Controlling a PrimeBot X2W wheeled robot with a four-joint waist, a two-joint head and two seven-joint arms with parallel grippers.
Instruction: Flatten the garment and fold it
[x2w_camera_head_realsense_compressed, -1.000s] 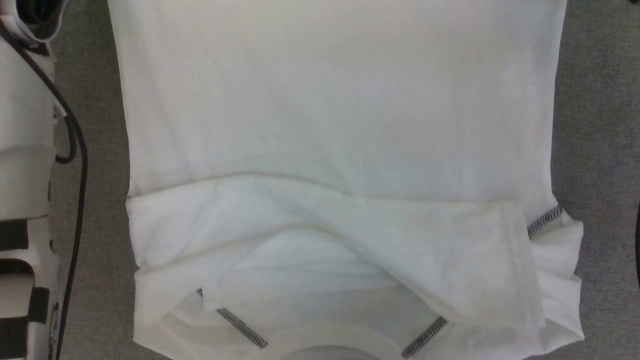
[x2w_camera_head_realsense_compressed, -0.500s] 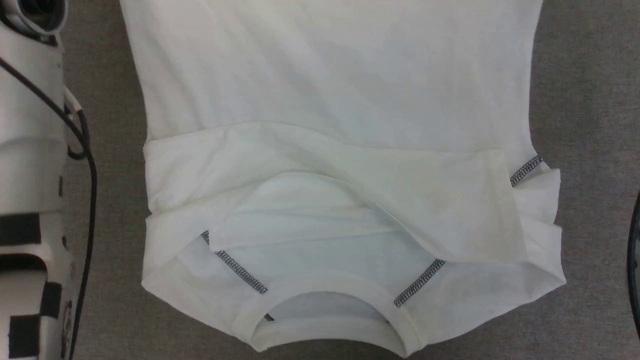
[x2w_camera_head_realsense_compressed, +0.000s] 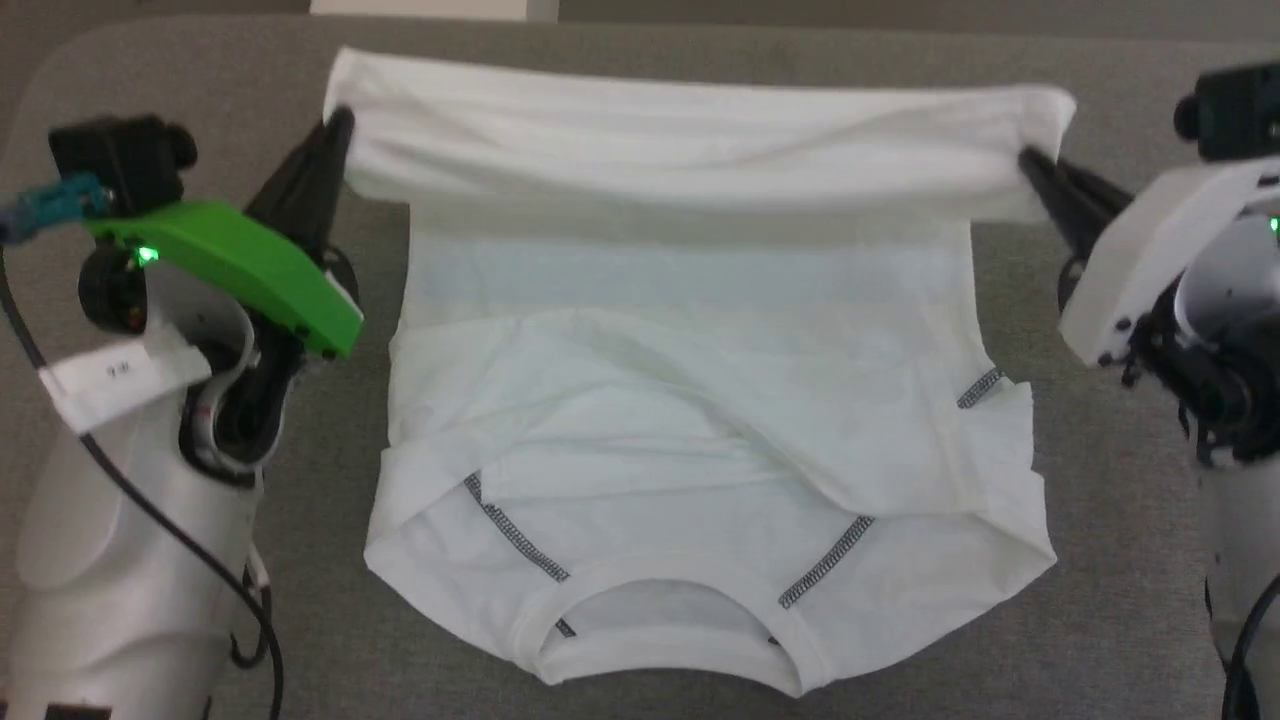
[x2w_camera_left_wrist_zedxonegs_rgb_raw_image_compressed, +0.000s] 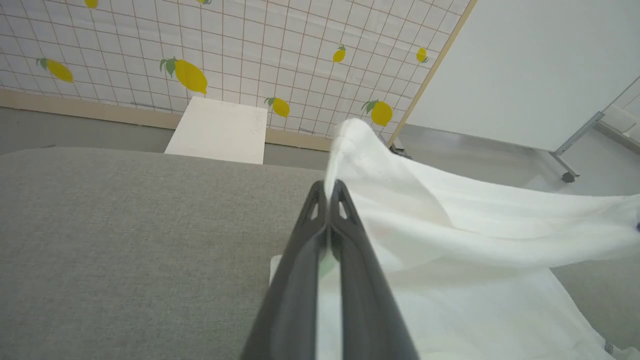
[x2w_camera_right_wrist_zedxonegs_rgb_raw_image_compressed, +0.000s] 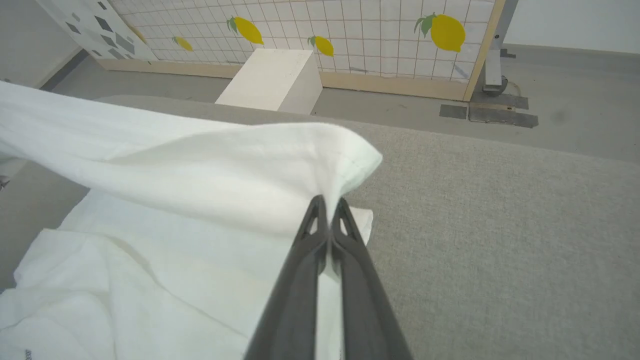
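The garment (x2w_camera_head_realsense_compressed: 700, 400) is seen as plain white, marked by dark grey ladder-like stitching (x2w_camera_head_realsense_compressed: 515, 540) toward seven and five o'clock in the head view. The counter (x2w_camera_head_realsense_compressed: 1100, 620) is rendered in flat, lightly mottled grey. Dark charcoal fingers are shown on the left gripper (x2w_camera_head_realsense_compressed: 338, 125), which is paired with a bright green cover (x2w_camera_head_realsense_compressed: 240, 265), and on the right gripper (x2w_camera_head_realsense_compressed: 1030, 160), which is paired with a white cover (x2w_camera_head_realsense_compressed: 1140, 260). A white wall (x2w_camera_left_wrist_zedxonegs_rgb_raw_image_compressed: 250, 50) is gridded with thin tan lines and dotted with yellow, green-leaved lemons (x2w_camera_left_wrist_zedxonegs_rgb_raw_image_compressed: 190, 76). The box (x2w_camera_left_wrist_zedxonegs_rgb_raw_image_compressed: 217, 130) is seen as off-white.

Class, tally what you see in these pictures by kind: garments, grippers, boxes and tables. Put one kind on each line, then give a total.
Garments: 1, the white garment
Grippers: 2, the left gripper and the right gripper, each shut on a far corner of the garment
Boxes: 1, the white box
Tables: 1, the grey table
Total: 5
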